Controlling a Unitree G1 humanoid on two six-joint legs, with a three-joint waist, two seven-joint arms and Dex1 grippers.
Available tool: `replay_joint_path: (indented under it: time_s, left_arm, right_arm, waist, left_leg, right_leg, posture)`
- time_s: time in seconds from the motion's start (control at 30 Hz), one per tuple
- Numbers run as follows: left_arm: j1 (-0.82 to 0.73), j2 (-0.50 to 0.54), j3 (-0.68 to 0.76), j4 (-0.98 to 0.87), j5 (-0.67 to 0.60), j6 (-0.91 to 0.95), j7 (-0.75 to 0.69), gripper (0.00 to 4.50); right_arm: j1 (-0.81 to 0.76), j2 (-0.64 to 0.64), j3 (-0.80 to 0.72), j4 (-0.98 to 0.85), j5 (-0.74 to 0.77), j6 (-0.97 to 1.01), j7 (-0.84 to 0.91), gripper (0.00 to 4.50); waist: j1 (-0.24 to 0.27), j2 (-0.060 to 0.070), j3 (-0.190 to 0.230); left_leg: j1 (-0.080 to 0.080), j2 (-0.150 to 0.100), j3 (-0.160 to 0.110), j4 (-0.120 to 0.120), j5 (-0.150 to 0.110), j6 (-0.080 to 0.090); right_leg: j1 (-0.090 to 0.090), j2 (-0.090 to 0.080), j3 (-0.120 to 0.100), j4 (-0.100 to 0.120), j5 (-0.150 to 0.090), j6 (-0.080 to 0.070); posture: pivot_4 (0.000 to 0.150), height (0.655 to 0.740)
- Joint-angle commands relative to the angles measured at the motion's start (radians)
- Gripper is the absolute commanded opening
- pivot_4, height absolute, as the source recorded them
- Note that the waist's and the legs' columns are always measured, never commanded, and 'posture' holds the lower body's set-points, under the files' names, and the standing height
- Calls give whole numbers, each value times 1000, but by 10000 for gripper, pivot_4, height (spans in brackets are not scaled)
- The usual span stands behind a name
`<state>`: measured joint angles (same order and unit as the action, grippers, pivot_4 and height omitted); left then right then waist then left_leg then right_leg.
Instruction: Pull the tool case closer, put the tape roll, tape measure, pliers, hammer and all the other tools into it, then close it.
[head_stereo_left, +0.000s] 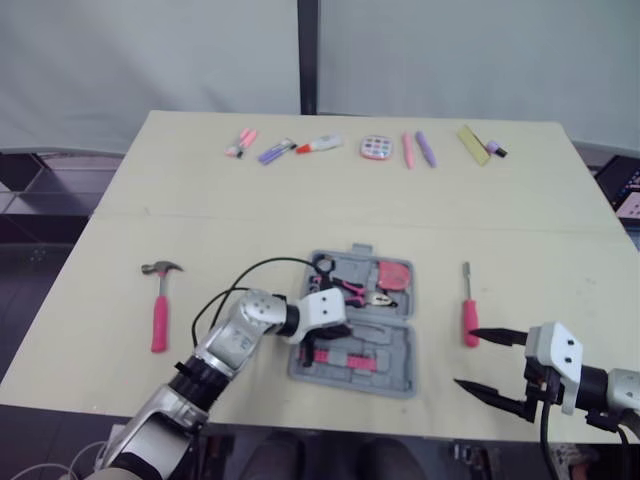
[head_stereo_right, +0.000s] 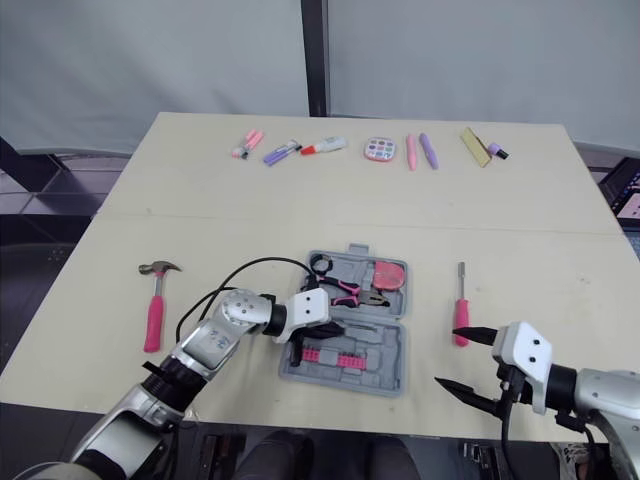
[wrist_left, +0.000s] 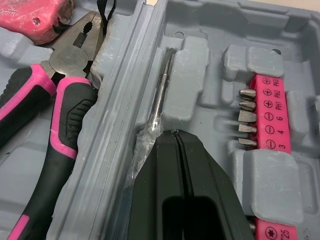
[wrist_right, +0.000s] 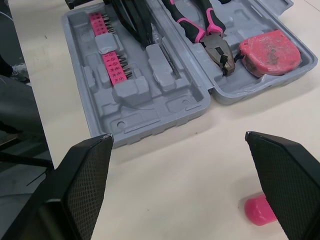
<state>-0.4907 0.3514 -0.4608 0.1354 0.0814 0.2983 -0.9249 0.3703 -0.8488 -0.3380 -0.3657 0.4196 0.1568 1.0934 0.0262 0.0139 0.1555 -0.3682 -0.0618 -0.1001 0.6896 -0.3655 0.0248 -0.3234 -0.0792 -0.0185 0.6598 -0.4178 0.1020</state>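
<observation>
Pink hammer (head_stereo_left: 158, 310) left of tool case (head_stereo_left: 396, 362)

Head stereo pair looks forward and down over the whole tabletop (head_stereo_left: 300, 205) from its near edge. Left wrist cam sits super close inside the open tool case (wrist_left: 125, 75). Right wrist cam catches that same case from further back, across bare tabletop.
</observation>
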Motion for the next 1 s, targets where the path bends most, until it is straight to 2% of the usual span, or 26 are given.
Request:
replay_joint_path:
  time_s: [0.03, 0.3, 0.6, 0.8, 1.0]
  left_arm:
    - [42, 0, 31, -44, -47, 32, -12, 536]
    - [74, -25, 250, -224, -227, 4, 46, 536]
    - [154, 122, 435, -344, -346, 19, 13, 536]
    - [364, 219, 580, -393, -436, -38, -38, 536]
    - [642, 222, 653, -487, -446, -76, -2, 536]
  right_arm:
    - [4, 7, -33, -32, 17, 2, -14, 45000]
    - [-17, 10, -14, -21, 14, -3, -23, 45000]
    - [-65, 16, 18, 7, 11, -10, -17, 45000]
    - [-45, 42, 25, -17, 16, 0, -27, 45000]
    - [34, 86, 48, -92, 16, 16, -52, 45000]
  waist:
    - [-1, 0, 0]
    - [-1, 0, 1]
    - [-4, 0, 1]
    - [-4, 0, 1]
    - [-2, 0, 1]
  left_leg:
    - [0, 0, 0, 0, 0, 0]
    - [-2, 1, 0, 0, 0, 0]
    - [-1, 1, 0, -1, 0, 0]
    - [-1, 2, 0, -2, 0, 0]
    - [-1, 1, -1, -3, 0, 0]
  right_leg:
    - [0, 0, 0, 0, 0, 0]
    - [-1, 0, 0, -1, 0, 0]
    - [-1, 0, 0, -1, 0, 0]
    - [-1, 0, 0, -2, 0, 0]
    - [-1, -1, 2, -6, 0, 0]
  posture:
    - [1500, 7134]
    - [1500, 7134]
    - [1500, 7134]
    - [1500, 7134]
    - [1500, 7134]
